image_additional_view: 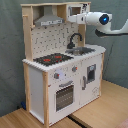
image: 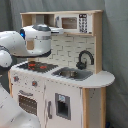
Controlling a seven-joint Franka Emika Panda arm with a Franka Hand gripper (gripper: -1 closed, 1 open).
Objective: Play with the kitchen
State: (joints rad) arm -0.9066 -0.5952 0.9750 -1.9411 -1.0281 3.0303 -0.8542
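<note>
We see the kitchen (image_additional_view: 62, 65) standing upright on a wooden floor (image_additional_view: 107, 107) in front of a grey curtain (image_additional_view: 10, 50), its doors and knobs facing out so that every play feature can be reached from the front. In the second exterior view the arm (image_additional_view: 97, 19) comes in from the second exterior view's right, held level at the height of the upper shelf, and its tool (image_additional_view: 73, 19) points at the small microwave (image_additional_view: 75, 11) built into the top. We judge this height is chosen because the microwave door is the part being played with; the hob (image_additional_view: 52, 59), the sink (image_additional_view: 84, 50) and the faucet (image_additional_view: 74, 39) all lie well below the arm and are left alone.

In the first exterior view the arm's white body (image: 35, 41) hangs above the hob (image: 36, 65) on the first exterior view's left, in front of the hood, with its front end reaching toward the microwave (image: 70, 22). The tool is open, but we cannot tell whether it touches the microwave door or only sits just beside it.

The oven door (image_additional_view: 64, 95) low on the front looks shut, and the knobs (image_additional_view: 65, 74) above it are clear of the arm. We would expect any next push or pull to need a level approach, since the shelf edge sits close around the microwave.
</note>
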